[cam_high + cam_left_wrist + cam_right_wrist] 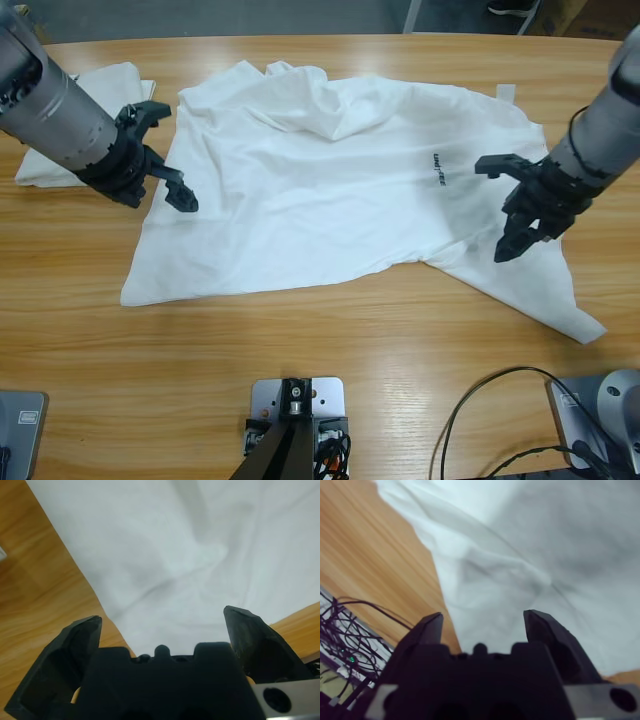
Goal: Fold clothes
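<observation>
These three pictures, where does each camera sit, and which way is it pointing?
High view: fixed above the long wooden table, looking down on the spread white cloth T-shirt and a second white cloth; both silver-grey arms show.
Left wrist view: on the left arm's wrist, looking along the left gripper, jaws open, at the shirt's edge.
Right wrist view: on the right wrist, behind the right gripper, jaws open, over shirt cloth.
All three share the T-shirt and table.

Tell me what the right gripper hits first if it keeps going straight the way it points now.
Most likely the white T-shirt: the right gripper looks straight along its open jaws onto rumpled cloth near the shirt's edge, with bare table off to one side. In the high view it hangs above the shirt's sleeve end; the gap is unclear.
</observation>
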`<state>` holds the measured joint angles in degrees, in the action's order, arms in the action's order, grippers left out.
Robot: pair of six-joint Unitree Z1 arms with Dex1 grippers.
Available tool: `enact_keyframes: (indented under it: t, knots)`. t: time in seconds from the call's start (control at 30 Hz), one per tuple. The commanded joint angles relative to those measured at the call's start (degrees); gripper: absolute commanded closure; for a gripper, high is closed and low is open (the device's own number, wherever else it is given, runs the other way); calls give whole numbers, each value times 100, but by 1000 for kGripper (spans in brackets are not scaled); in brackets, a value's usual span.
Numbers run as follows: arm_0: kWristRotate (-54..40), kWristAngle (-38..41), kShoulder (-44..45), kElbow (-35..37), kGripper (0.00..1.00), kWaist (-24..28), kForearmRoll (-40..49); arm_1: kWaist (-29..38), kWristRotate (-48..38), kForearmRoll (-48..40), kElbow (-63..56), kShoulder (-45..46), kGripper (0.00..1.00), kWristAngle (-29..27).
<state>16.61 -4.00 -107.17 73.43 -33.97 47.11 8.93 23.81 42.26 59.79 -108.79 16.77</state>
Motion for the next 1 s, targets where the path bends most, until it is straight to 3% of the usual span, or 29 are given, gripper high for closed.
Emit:
enact_keyframes:
  t: [0.03,0.27,0.37,0.43,0.47,0.8,0.93,0.97,1.0]
  knots:
    - [132,135,-257,-412,55,-58,-311,-264,259,49,332,-649,345,42]
    - [106,128,-129,-488,55,-58,-307,-269,331,140,513,-934,369,-67]
    - [123,128,-94,-558,55,-58,-307,-269,528,397,646,-1066,657,188]
    - [123,128,-29,-586,55,-58,-307,-266,616,571,653,-1046,974,450]
    - [123,128,8,-605,55,-58,-307,-257,623,639,657,-1039,1000,531]
    - [123,119,203,-707,55,-58,-307,386,625,1766,1144,-1022,1000,616]
    - [113,119,332,-795,55,-58,-307,399,453,1416,1014,-793,1000,-272]
    - [106,119,340,-830,55,-58,-307,399,370,1240,931,-665,456,-446]
    - [99,103,337,-874,55,-58,-307,374,331,1133,885,-642,234,-483]
